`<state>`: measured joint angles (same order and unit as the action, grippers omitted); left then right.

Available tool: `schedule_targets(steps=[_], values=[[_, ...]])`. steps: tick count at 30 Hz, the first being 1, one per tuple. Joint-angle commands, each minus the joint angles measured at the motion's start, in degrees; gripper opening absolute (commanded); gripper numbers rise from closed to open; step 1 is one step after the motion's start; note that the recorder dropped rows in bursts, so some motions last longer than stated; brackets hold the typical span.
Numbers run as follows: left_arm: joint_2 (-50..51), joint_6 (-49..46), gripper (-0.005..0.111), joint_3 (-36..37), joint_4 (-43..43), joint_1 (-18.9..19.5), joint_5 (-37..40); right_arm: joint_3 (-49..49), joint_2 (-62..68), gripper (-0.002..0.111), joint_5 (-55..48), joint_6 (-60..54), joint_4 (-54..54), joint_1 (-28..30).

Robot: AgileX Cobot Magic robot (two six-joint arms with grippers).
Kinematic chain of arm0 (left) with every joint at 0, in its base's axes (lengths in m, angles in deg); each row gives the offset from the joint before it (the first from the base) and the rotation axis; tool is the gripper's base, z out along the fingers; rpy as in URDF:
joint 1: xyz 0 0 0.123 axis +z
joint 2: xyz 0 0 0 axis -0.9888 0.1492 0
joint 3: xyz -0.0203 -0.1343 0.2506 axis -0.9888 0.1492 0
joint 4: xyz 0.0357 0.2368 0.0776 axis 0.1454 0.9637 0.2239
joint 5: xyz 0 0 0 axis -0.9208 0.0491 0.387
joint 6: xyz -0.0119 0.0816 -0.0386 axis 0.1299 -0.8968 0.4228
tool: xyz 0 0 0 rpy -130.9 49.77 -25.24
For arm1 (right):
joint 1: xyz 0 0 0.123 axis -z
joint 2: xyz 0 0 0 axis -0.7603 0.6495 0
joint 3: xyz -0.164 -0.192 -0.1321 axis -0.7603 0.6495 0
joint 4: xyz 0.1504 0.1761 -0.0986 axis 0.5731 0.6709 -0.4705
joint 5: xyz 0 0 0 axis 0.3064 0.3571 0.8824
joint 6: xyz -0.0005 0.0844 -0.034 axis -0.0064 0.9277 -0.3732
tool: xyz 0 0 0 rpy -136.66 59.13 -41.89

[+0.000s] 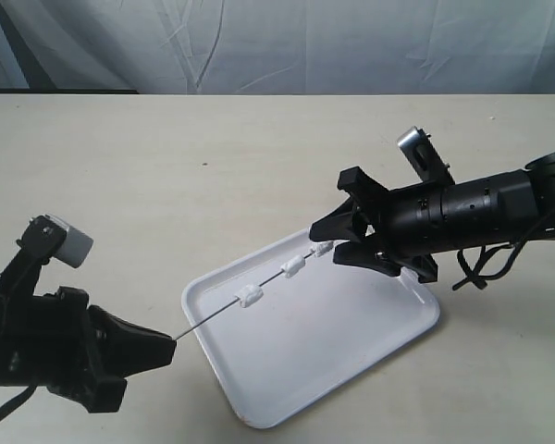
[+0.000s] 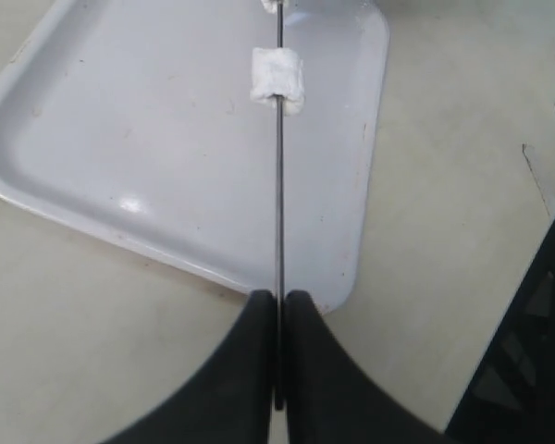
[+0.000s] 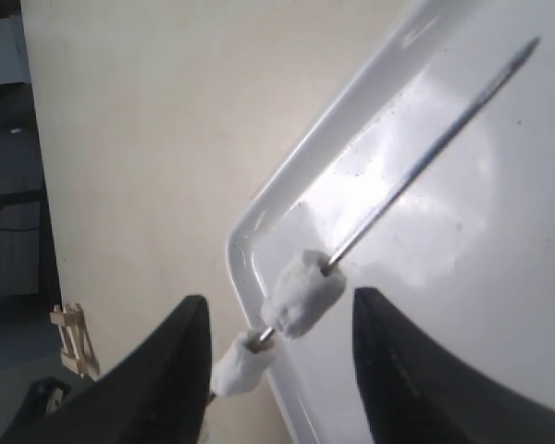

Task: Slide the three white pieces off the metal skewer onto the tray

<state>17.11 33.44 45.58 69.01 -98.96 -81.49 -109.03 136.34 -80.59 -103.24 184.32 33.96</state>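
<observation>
A thin metal skewer (image 1: 268, 283) hangs slanted above the white tray (image 1: 351, 365). My left gripper (image 1: 169, 350) is shut on its near end, off the tray's left corner. Three white pieces sit threaded on it: one (image 1: 250, 297) nearest the left gripper, one (image 1: 294, 266) in the middle, one (image 1: 324, 248) at the far end. My right gripper (image 1: 344, 238) is open around that far end. In the right wrist view two pieces (image 3: 303, 292) (image 3: 241, 364) lie between its black fingers (image 3: 402, 370). In the left wrist view the skewer (image 2: 279, 203) runs from my shut left gripper (image 2: 278, 305) through one piece (image 2: 277, 80).
The tray rests on a pale tabletop (image 1: 213, 176) with a white cloth backdrop (image 1: 287, 42) behind. A small wooden object (image 3: 71, 335) shows at the edge of the right wrist view.
</observation>
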Motion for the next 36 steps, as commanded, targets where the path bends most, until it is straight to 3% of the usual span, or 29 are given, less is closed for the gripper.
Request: schedule_targets(steps=[1, 6, 13, 22, 30, 36], values=[[-0.37, -0.62, 0.0, 0.08, -0.78, -0.31, -1.51, 0.25, 0.05, 0.046, 0.24, -0.25, 1.05, 0.02], [-0.37, -1.96, 0.0, 0.08, -1.58, -0.31, -1.64, 0.25, 0.05, 0.045, -0.11, -0.25, 1.05, 0.02], [-0.37, -2.07, 0.0, 0.08, -1.58, -0.31, -1.85, 0.25, 0.05, 0.028, -0.11, -0.25, 1.05, 0.02], [-0.37, -3.0, 0.0, 0.08, -1.91, -0.31, -1.85, 0.25, 0.05, 0.026, -0.11, -0.25, 1.05, 0.02], [-0.37, -2.89, 0.0, 0.08, -1.38, -0.31, -1.85, 0.25, 0.05, 0.001, -0.11, -0.25, 1.05, 0.02], [-0.37, 2.34, 0.0, 0.08, 3.62, -0.31, -1.97, 0.25, 0.05, 0.005, 0.65, -0.25, 1.05, 0.02]])
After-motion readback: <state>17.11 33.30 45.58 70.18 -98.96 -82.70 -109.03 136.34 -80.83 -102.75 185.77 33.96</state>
